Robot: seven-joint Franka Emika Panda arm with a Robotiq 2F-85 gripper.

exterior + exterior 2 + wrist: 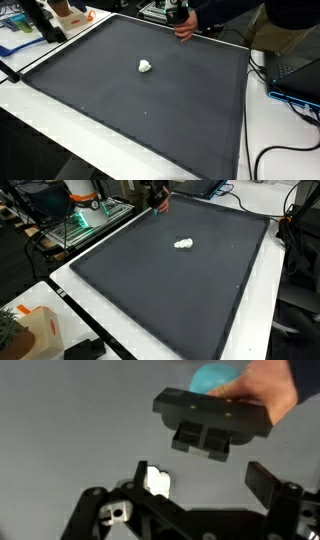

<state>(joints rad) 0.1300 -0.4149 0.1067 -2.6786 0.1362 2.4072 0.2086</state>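
Note:
My gripper is open and empty in the wrist view, high above a dark grey mat. A small crumpled white object lies on the mat beside my left finger and appears apart from it. It also shows near the mat's middle in both exterior views. A person's hand holds a black blocky device and something light blue at the mat's far edge. The hand shows in both exterior views. My gripper itself is in only one exterior view, at its top edge.
The mat covers most of a white table. A laptop and black cables lie beside the mat. Green-lit equipment stands near one corner, and a box near another.

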